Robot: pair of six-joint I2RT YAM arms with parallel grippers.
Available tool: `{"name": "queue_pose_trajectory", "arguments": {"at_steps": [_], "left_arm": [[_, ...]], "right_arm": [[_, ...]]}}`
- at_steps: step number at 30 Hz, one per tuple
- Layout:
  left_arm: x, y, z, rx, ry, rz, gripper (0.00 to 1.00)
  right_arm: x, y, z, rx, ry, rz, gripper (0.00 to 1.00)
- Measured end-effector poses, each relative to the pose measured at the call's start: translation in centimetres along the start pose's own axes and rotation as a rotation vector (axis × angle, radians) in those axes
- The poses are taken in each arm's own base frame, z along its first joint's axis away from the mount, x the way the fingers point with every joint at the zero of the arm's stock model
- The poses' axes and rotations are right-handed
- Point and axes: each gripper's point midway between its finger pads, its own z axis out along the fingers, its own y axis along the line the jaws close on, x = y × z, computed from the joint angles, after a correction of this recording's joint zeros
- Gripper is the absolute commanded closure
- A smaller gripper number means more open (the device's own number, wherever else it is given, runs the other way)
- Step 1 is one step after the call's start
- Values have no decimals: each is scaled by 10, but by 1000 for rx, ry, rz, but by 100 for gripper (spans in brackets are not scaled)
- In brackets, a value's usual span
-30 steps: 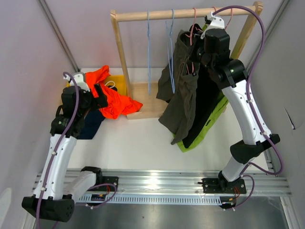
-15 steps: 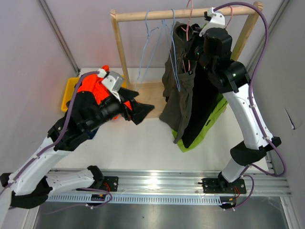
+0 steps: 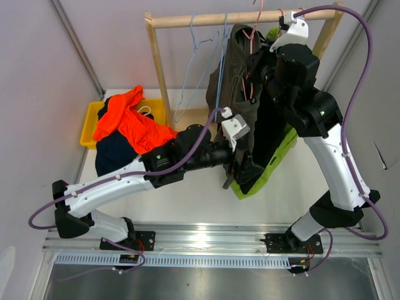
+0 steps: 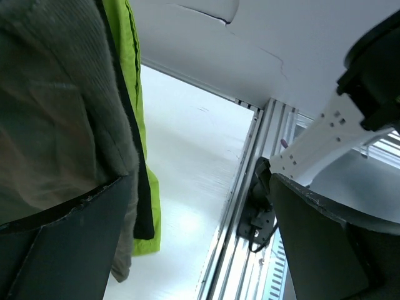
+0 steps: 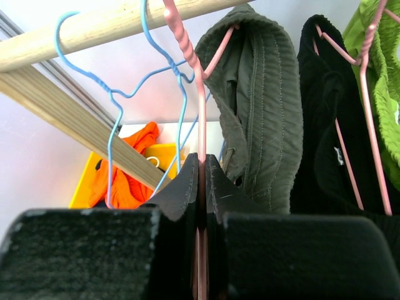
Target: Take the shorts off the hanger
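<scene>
Two arms at work, one reaching low, one raised high

The left arm (image 3: pixel 125 181) stretches nearly flat from its base toward the right, the left gripper (image 4: pixel 201 187) spread wide; the right arm (image 3: pixel 331 150) rises steeply, elbow bent, wrist turned inward; the right gripper (image 5: pixel 201 169) is pinched tight on a pink hanger (image 5: pixel 201 94).

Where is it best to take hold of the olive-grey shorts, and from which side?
The olive-grey shorts hang down from the pink hanger that the right end effector pinches, so grip the free leg hem, coming level from the side.
</scene>
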Motion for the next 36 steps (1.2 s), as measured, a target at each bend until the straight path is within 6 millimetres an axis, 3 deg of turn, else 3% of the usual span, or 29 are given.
{"name": "queue_pose_trajectory", "arguments": {"at_steps": [4, 9, 11, 16, 23, 30, 36], "left_arm": [[-3, 2, 14, -33, -7, 17, 1], [-18, 13, 19, -108, -49, 35, 10], [-22, 19, 19, -144, -65, 41, 24], [-26, 33, 19, -223, -83, 51, 42], [-26, 44, 22, -292, -91, 56, 100], [-25, 33, 23, -295, -98, 73, 100], [9, -13, 17, -263, -75, 104, 100]], "right_arm": [[-5, -2, -14, -8, -4, 22, 100], [-17, -1, -31, -37, -20, 67, 100], [-21, 1, -37, -54, -22, 88, 100], [-21, 6, -47, -89, -4, 128, 100], [-9, 11, -51, -117, 57, 164, 100], [-2, 10, -50, -109, 79, 164, 100], [-9, -5, -36, -76, 83, 163, 100]]}}
